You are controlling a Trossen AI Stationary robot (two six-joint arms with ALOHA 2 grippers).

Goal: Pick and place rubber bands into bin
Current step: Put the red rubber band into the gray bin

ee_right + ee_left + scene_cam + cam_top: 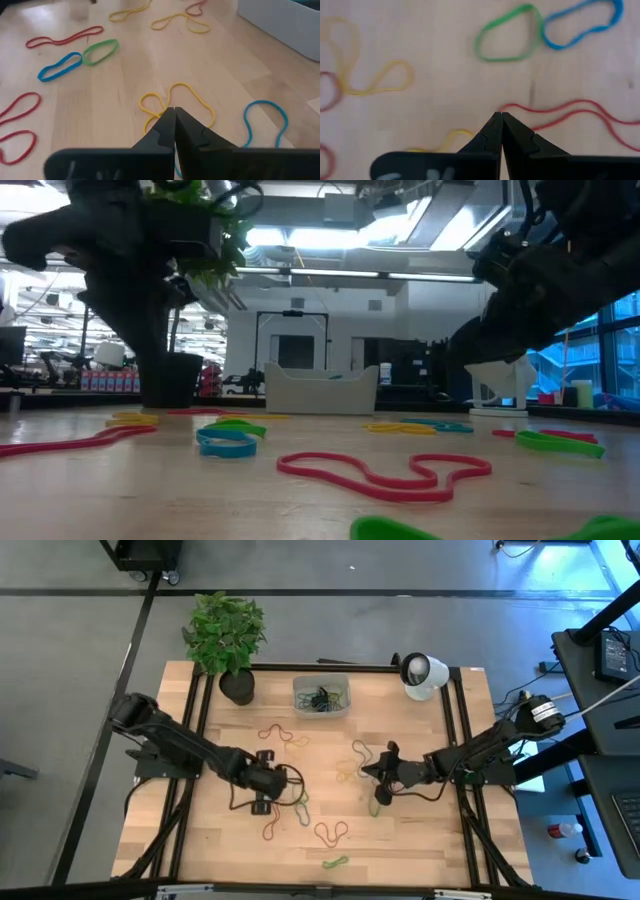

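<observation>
Many rubber bands lie loose on the wooden table [420, 840]: a red one [560, 112], a green one [507, 32], a blue one [582, 22] and a yellow one [177, 100]. The bin [321, 696] stands at the far middle with several bands inside. My left gripper [498, 117] [283, 780] is shut and empty, hovering left of centre just beside the red band. My right gripper [172, 111] [366, 772] is shut right of centre, with its tips in front of the yellow band's looped middle. My right gripper's shut tips cover the middle of the yellow band [155, 107], slanting down from the table's right side. Whether they touch it I cannot tell. The band lies flat on the wood. My left gripper touches nothing.
A potted plant [230, 640] stands at the far left corner, and a white round camera [422, 675] at the far right. More bands lie toward the near edge, among them a red one [331, 832] and a green one [334, 862]. Black rails [195, 740] run along both table sides.
</observation>
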